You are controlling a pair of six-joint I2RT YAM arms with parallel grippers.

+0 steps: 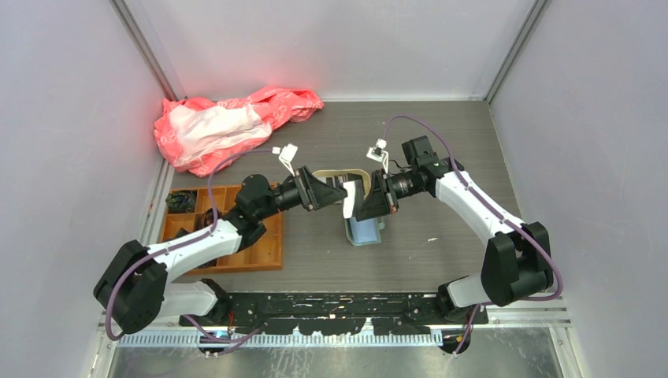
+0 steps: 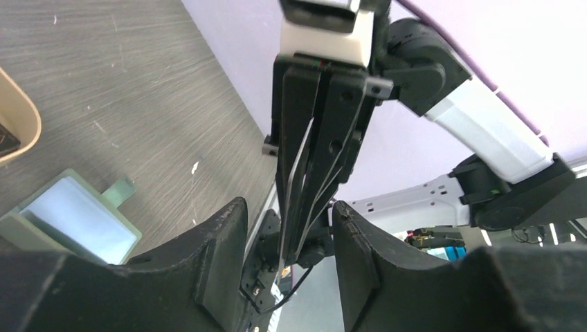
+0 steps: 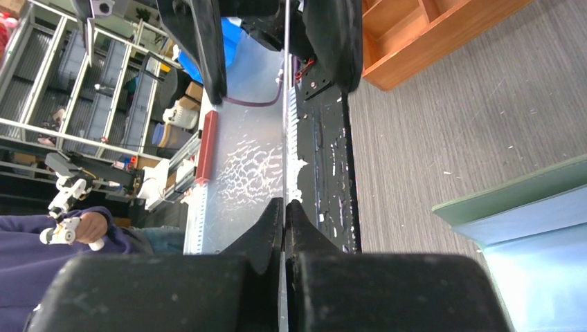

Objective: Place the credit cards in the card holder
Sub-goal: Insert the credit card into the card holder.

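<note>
A white credit card (image 1: 349, 200) hangs in the air between the two grippers, above the table. My right gripper (image 3: 284, 205) is shut on it; in the right wrist view the card (image 3: 285, 104) shows edge-on as a thin line running out from the pinched fingertips. My left gripper (image 2: 287, 211) is open, its fingers (image 2: 223, 257) standing apart on either side of the right gripper's tips and the card. The sage-green card holder (image 1: 364, 231) lies open on the table right below, its pale blue pocket (image 2: 77, 220) facing up. The holder (image 3: 533, 228) also shows at the right edge of the right wrist view.
A beige round-cornered tray (image 1: 340, 172) sits just behind the grippers. An orange compartment tray (image 1: 228, 232) lies at the left under the left arm. A crumpled red and white plastic bag (image 1: 228, 122) fills the back left corner. Walls close in the table's sides and back.
</note>
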